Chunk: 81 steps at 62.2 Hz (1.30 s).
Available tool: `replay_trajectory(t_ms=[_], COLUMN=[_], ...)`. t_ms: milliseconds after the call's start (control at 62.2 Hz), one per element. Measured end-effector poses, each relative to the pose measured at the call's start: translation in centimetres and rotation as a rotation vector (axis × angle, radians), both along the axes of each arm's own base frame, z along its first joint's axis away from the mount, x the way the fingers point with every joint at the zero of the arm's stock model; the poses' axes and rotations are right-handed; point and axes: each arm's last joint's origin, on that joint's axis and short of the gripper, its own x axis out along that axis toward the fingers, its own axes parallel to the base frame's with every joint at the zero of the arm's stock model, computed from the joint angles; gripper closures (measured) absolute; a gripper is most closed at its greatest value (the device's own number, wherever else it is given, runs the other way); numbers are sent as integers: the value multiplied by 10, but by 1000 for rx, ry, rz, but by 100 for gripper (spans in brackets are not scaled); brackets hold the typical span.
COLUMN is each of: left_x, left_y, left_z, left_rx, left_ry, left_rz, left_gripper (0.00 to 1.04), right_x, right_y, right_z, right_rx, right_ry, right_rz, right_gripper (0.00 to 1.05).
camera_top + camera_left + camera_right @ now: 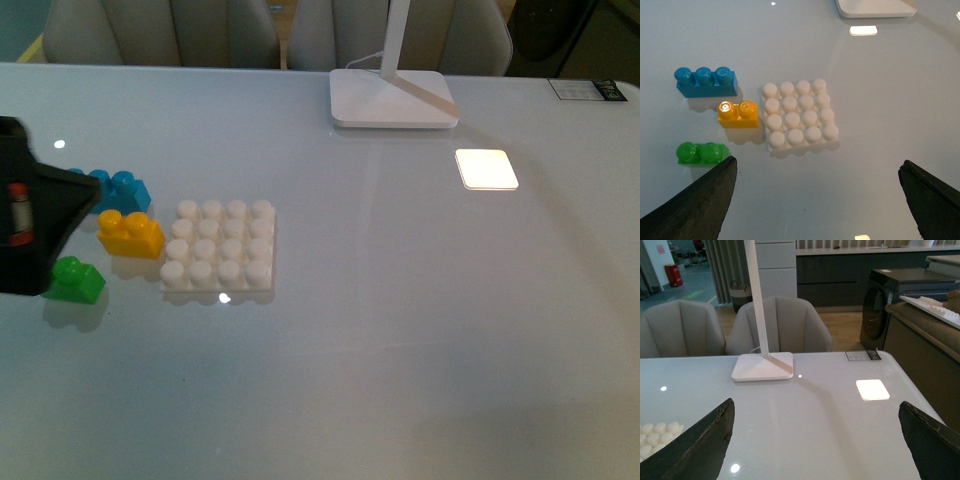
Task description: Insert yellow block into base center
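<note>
Yellow block point(130, 233): left of centre in the front view, resting on the table point(420, 320) with its 2 studs up. It sits just beside the left edge of the base point(220, 247); the left wrist view shows a narrow gap between them.

Base: flat on the table, 4x4 grid, all 16 studs visible.

Blue brick point(120, 188): 3 studs, directly above the yellow block in the frame.

Green brick point(77, 279): 2 studs, lower left of the yellow block.

Left gripper point(817, 167): jaws spread wide, nothing between them, near the green brick.

Right gripper point(816, 407): jaws spread wide, nothing between them.

Lamp foot point(393, 98): upper centre of the front view.
</note>
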Motion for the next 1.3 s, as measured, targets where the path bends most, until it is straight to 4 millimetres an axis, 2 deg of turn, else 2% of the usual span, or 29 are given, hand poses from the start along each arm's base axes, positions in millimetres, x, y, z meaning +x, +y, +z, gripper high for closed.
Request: replay_trajectory(t_ms=[161, 370, 498, 739, 932, 1141, 1302], left_x=[30, 68, 85, 114, 134, 144, 153], left_y=[-7, -2, 0, -2, -5, -6, 2], left_z=[-16, -42, -58, -75, -85, -102, -108], left_rx=[74, 142, 182, 213, 224, 234, 239], left_ry=[16, 69, 100, 139, 164, 198, 206], left_rz=[13, 45, 60, 78, 102, 108, 132], left_gripper=[7, 7, 7, 7, 7, 7, 7], right_x=[0, 0, 0, 0, 0, 0, 0], right_y=[0, 0, 0, 0, 0, 0, 0], right_z=[0, 0, 0, 0, 0, 0, 0], right_rx=[0, 0, 0, 0, 0, 0, 0], right_ry=[0, 0, 0, 0, 0, 0, 0], right_rz=[0, 0, 0, 0, 0, 0, 0], right_gripper=[9, 9, 9, 9, 9, 9, 9])
